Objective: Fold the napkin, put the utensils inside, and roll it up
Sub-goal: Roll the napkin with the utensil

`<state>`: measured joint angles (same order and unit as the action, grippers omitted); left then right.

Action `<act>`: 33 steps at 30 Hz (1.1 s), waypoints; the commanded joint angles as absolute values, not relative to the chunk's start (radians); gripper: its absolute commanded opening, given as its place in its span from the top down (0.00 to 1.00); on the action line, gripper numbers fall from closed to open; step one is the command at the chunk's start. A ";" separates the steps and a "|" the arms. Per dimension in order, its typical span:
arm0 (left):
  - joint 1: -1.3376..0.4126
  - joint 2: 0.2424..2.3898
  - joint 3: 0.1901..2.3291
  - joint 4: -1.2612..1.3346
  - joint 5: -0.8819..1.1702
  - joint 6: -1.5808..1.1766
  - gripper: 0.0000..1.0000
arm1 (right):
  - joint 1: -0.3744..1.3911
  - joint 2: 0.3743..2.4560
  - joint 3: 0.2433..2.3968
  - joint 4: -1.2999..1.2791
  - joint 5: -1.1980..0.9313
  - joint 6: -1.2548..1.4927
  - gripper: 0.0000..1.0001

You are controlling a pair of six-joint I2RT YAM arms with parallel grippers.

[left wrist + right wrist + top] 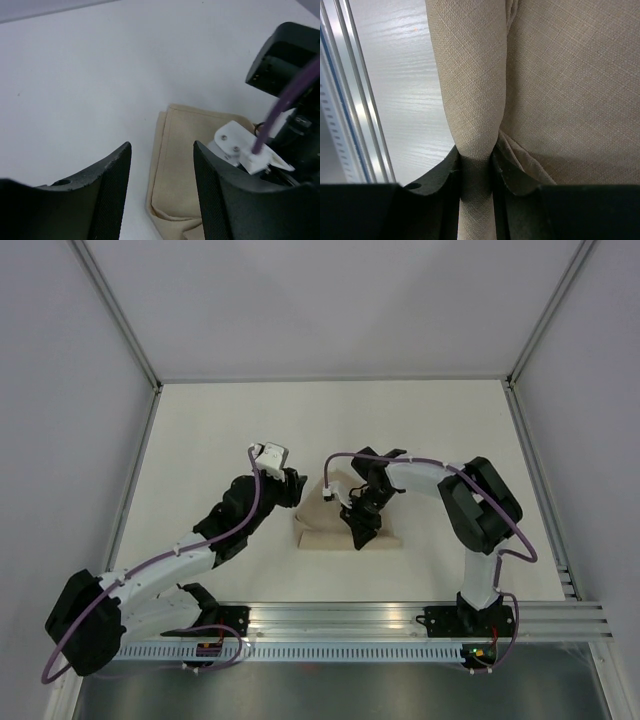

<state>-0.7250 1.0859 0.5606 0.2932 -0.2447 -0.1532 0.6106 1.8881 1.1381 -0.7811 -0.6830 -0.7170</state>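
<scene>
Right gripper (476, 167) pinching a rolled fold of the napkin (560, 90).

Its jaws stand narrow, clamped on the thick rolled edge of the beige cloth, which runs up and away from them. A flatter layer of the cloth spreads to the right, and the pale bench (405, 100) and a metal rail (350, 100) show to the left. From above, the napkin is a compact folded bundle near the front of the bench, between the two arms. The left gripper (161, 150) hovers by the napkin's left edge, jaws wide and holding nothing.
</scene>
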 commanded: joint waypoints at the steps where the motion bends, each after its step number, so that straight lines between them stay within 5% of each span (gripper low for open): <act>1: -0.724 0.990 0.499 0.434 -0.186 -0.084 0.42 | 0.566 2.038 1.173 -0.900 -0.491 -0.696 0.94; 10: -0.868 0.939 0.436 0.459 -0.133 0.109 0.42 | 0.523 2.240 1.365 -1.058 -0.542 -0.767 0.93; 21: -1.135 1.207 0.446 0.506 -0.270 0.334 0.39 | 0.515 2.393 1.502 -1.178 -0.537 -0.841 0.93; 33: -1.285 1.488 0.486 0.633 -0.304 0.500 0.23 | 0.502 2.450 1.558 -1.203 -0.546 -0.859 0.93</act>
